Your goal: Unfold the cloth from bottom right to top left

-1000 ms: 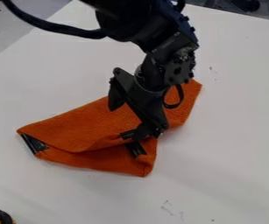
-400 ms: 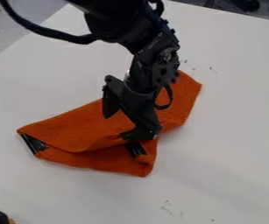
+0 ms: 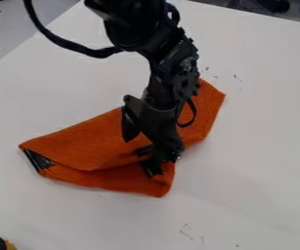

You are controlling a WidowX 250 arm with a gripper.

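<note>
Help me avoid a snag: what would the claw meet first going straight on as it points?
Most likely the orange cloth beneath the claw; whether they already touch is unclear here.

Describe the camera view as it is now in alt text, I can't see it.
An open black robot gripper is low over a partly folded orange cloth on a white table, with a black patch at the cloth's picture-left end.

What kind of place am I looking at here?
Probably a robotics lab or workshop: a black robot arm with a trailing cable hangs over a plain white table, where an orange cloth lies folded.
</note>
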